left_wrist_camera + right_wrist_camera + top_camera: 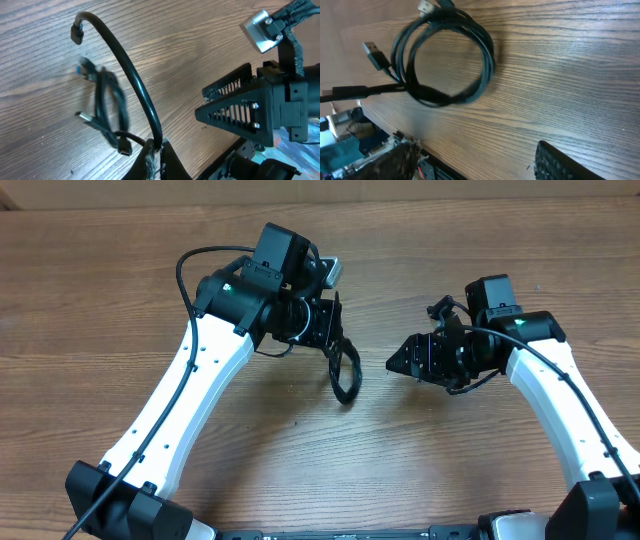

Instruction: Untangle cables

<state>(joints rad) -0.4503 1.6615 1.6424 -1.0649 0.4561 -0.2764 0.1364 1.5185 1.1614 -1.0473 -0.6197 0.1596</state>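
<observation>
Cables (pixel 346 376) gathered in a loose black coil hang from the left tool above the middle of the table (pixel 100 280), dark against its wood grain. Just above the coil in the overhead view, the left tool (pixel 333 342) is pinched tight on one strand. Its wrist view shows the fingers (pixel 150 162) closed together on a cord that arches away to a small black plug (pixel 76 34), while the rest of the cables (pixel 107 112) show blurred beyond, a silver plug tip (pixel 82 116) poking out. To the right of the coil, apart from it, the right tool (pixel 396 364) points toward it. Its wrist view has the fingers (pixel 395 157) spread wide, the coil (pixel 445 60) ahead of them with a flat USB plug (pixel 372 52) sticking out at its left.
</observation>
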